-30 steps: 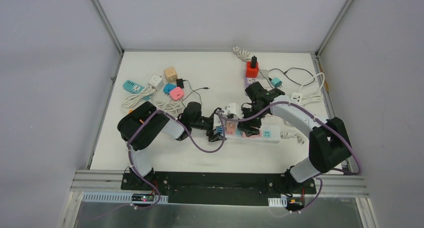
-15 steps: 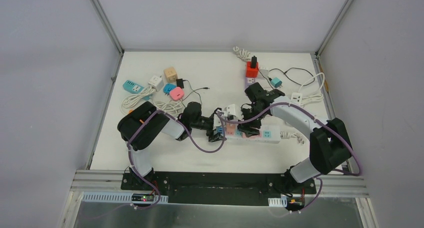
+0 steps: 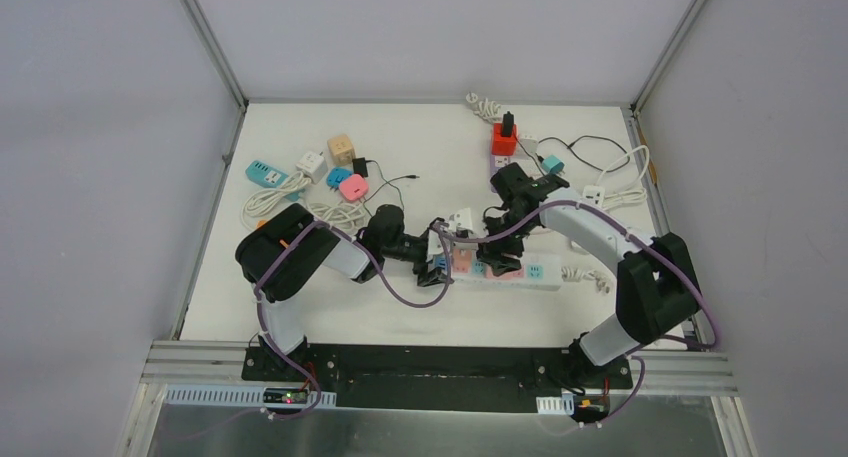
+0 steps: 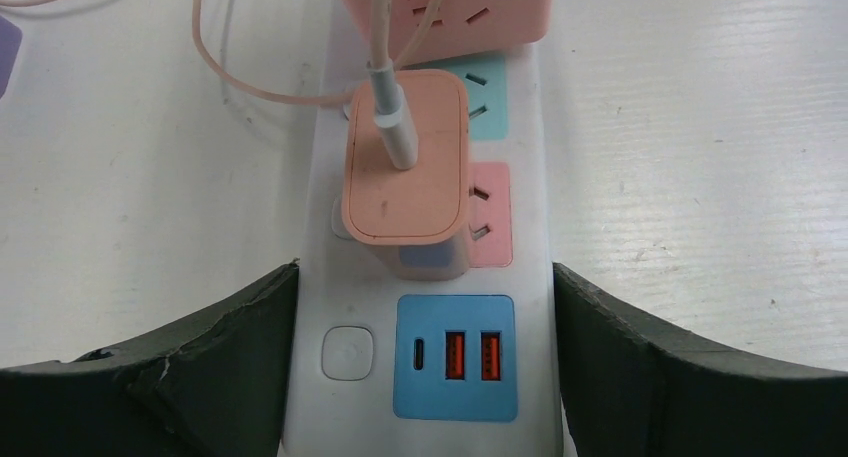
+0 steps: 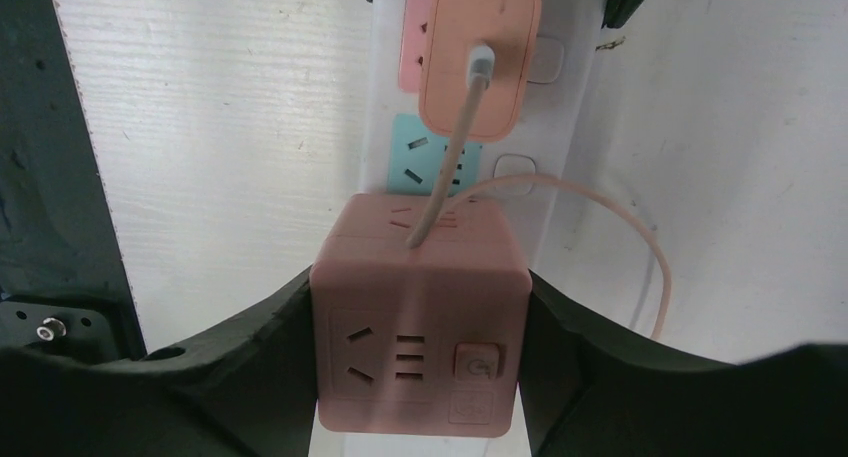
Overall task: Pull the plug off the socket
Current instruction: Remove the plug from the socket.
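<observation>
A white power strip (image 4: 530,277) with coloured sockets lies on the table (image 3: 300,277). My left gripper (image 4: 425,377) is shut on the strip's end, with its dark fingers (image 4: 200,367) pressed against both long sides beside the blue USB panel. A flat pink adapter (image 4: 405,167) with a pink cable stands plugged in just beyond. Further along sits a pink cube plug (image 5: 420,317), and my right gripper (image 5: 420,367) is shut on it, one pad on each side face. The cube hides its own prongs and the socket below it.
Several loose cubes and adapters lie at the back left, among them a teal strip (image 3: 266,173) and a wooden cube (image 3: 341,148). A red cube (image 3: 504,139) and coiled cables (image 3: 600,192) lie at the back right. The pink cable (image 5: 640,247) loops beside the strip.
The right arm has shifted very slightly. Both grips and the strip look the same.
</observation>
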Action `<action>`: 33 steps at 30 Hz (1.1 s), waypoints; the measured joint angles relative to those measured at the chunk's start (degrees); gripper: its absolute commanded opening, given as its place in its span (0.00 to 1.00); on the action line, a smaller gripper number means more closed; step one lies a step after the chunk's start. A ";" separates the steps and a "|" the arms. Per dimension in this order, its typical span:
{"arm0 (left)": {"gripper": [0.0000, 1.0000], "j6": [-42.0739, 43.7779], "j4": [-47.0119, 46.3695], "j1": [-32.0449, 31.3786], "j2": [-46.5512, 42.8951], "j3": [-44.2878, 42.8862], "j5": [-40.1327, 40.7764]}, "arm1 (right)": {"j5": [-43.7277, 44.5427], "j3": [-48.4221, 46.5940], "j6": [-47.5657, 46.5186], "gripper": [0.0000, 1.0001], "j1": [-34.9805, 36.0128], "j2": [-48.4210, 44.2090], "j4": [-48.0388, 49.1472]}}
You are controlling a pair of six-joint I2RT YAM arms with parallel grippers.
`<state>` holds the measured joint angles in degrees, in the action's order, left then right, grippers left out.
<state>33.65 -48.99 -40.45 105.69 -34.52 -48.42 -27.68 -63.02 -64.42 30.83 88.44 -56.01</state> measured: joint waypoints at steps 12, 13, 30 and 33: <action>0.00 -0.42 0.50 -0.13 0.07 -0.04 -0.11 | 1.22 -1.18 1.57 0.00 -2.45 0.70 -0.26; 0.00 -0.42 0.50 -0.13 0.07 -0.13 -0.13 | 0.50 -0.85 1.46 0.00 -2.93 0.35 0.02; 0.00 -0.48 0.59 0.02 0.11 -0.22 -0.90 | 1.49 -1.33 0.63 0.00 -0.59 0.02 -1.31; 0.00 -0.55 0.46 -0.09 0.17 -0.28 -1.05 | -0.31 -1.33 0.02 0.00 -2.99 -0.94 -1.97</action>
<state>33.10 -48.53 -40.53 105.86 -34.81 -49.47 -27.99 -64.36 -64.40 27.83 87.50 -57.98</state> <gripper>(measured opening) 0.814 0.626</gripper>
